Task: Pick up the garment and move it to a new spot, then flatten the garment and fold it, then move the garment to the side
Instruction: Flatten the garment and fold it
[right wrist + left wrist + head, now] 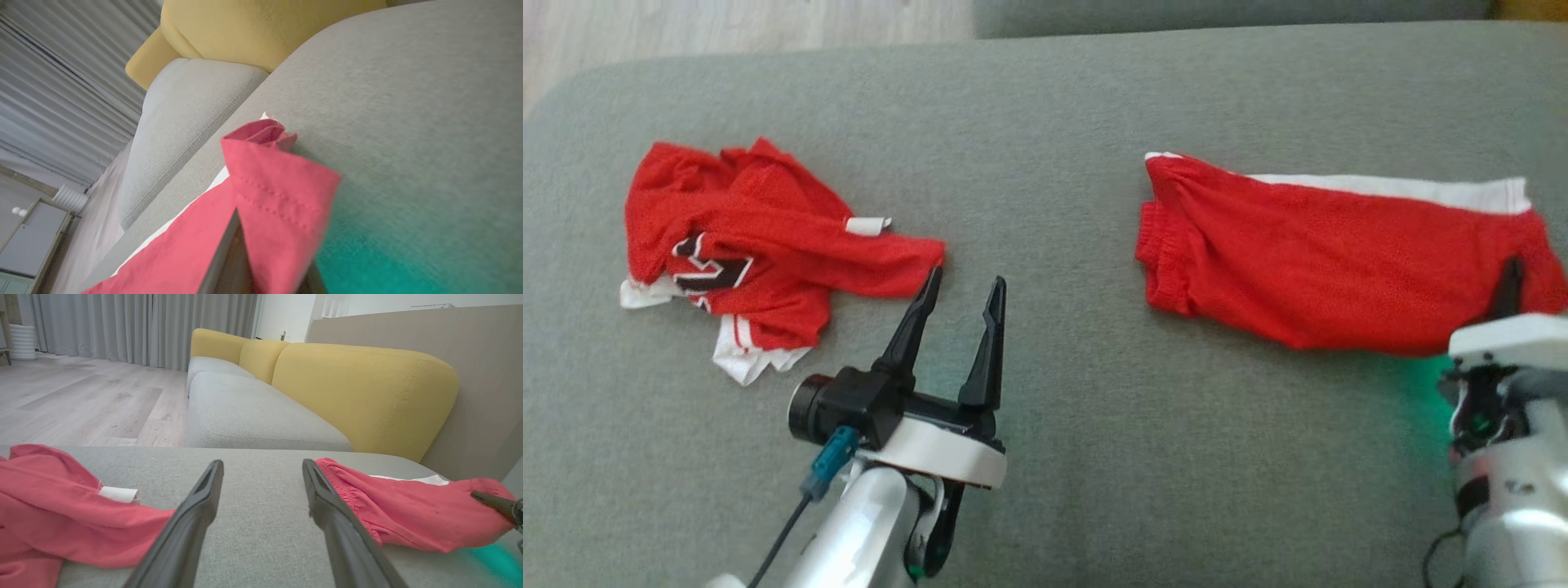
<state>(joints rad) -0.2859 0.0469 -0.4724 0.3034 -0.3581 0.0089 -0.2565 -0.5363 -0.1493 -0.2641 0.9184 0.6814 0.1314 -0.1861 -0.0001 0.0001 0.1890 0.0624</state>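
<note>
Dark fingers of the right gripper [1513, 273] pinch the leg hem of the folded red shorts [1339, 261]. The shorts lie on the right half of the grey sofa cushion [1054, 106], long axis running side to side, waistband toward the centre. Wide open and empty, the left gripper [966, 279] stands with one fingertip just beside a crumpled red jersey [760, 237]. With the hem in its grip, the right arm looks best placed to fold that end over toward the waistband.
</note>
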